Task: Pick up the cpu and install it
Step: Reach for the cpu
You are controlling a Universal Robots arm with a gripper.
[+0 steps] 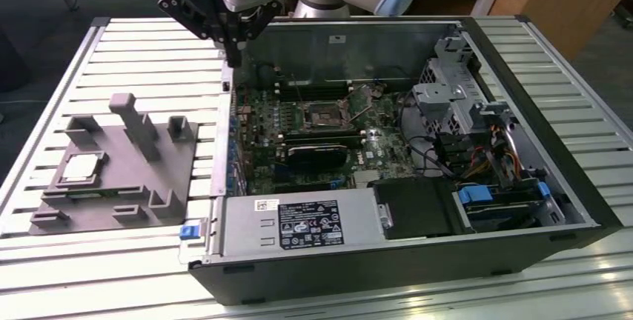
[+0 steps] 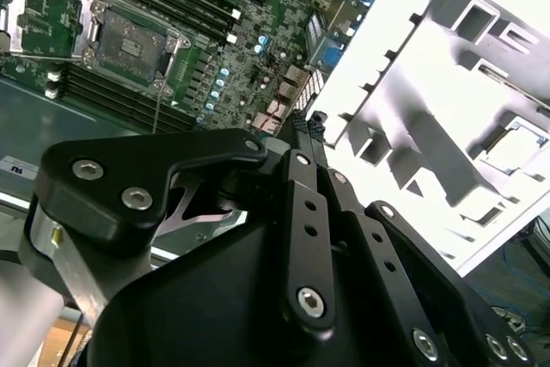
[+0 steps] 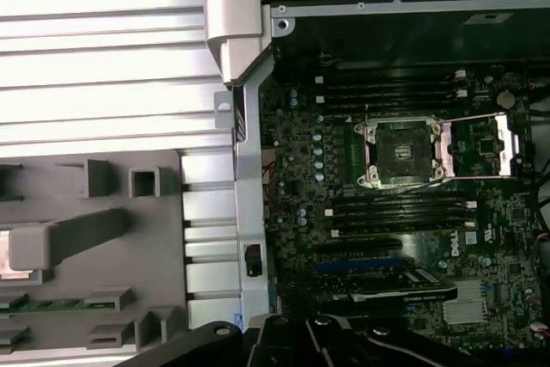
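The cpu [image 1: 81,168] lies in the grey tray [image 1: 188,158], not yet picked; the CPU socket [image 1: 327,116] sits open and empty; the gripper [image 1: 236,57], pressed together on nothing, hovers between them

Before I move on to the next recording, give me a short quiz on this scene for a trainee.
1. True or false: the cpu lies on the grey tray, not in the gripper.
2. Multiple choice: the socket on the motherboard is A) empty, with its frame swung open; B) holding a chip; C) covered by a cooler.
3. Fill in: in the exterior view, the grey tray stands at the ___ of the computer case.

Key: 1 true; 2 A; 3 left.
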